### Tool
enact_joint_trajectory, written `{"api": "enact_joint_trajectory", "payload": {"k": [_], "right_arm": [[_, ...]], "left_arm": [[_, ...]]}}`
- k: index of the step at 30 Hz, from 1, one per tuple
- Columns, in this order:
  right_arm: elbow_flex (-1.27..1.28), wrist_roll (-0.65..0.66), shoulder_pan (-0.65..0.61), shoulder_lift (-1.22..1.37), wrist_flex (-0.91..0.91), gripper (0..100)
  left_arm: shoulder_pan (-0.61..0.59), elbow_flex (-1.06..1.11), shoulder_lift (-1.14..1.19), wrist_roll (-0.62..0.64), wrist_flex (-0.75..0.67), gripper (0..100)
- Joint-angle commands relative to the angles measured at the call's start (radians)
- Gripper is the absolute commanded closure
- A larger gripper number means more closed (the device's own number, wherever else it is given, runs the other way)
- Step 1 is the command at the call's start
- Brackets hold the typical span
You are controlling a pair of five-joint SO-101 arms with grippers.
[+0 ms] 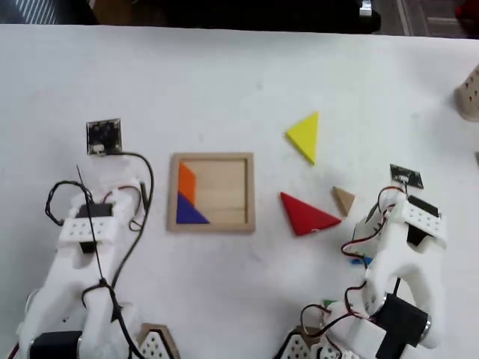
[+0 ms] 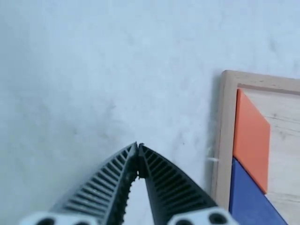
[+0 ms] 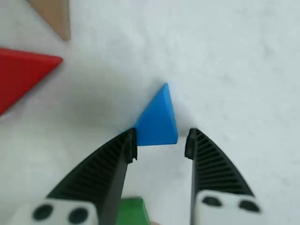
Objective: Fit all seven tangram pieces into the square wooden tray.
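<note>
So the left gripper [image 2: 138, 152] is clenched on nothing over the worktop [image 1: 224, 75], just left of the tray [image 1: 212, 158] edge. Two pieces hug the tray's left wall: orange piece [image 1: 186, 182] far, navy piece [image 1: 188, 212] near. Right of the tray, lie three triangles: yellow triangle [image 1: 305, 136], red triangle [image 1: 305, 215], tan triangle [image 1: 343, 200]. The right wrist view adds two more: the right gripper [image 3: 160, 140] is spread open astride a blue triangle [image 3: 157, 121], with a green piece [image 3: 132, 211] nearer.

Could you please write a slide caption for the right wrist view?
Right gripper open, flanking the base of a blue triangle; red triangle and tan piece nearby.
</note>
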Motion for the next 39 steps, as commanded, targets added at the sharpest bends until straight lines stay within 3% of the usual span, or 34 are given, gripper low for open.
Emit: {"api": "enact_joint_trajectory", "payload": {"k": [1,10,20,26,39], "right_arm": [[-0.061,-0.018,-0.028,0.016,-0.018,82.9],[-0.078,-0.009,-0.128,0.016,-0.136,82.9],[-0.098,-0.018,-0.004,0.005,-0.004,82.9],[-0.026,-0.017,-0.004,0.007,-0.012,82.9],[0.000,-0.020,-0.041,0.018,-0.068,82.9]], "left_arm": [[0.012,-0.009,-0.033,-0.008,-0.028,97],[0.012,-0.009,-0.033,-0.008,-0.028,97],[0.012,-0.009,-0.033,-0.009,-0.028,97],[0.015,-0.009,-0.035,-0.084,-0.028,97],[0.012,-0.009,-0.035,-0.087,-0.028,97]]}}
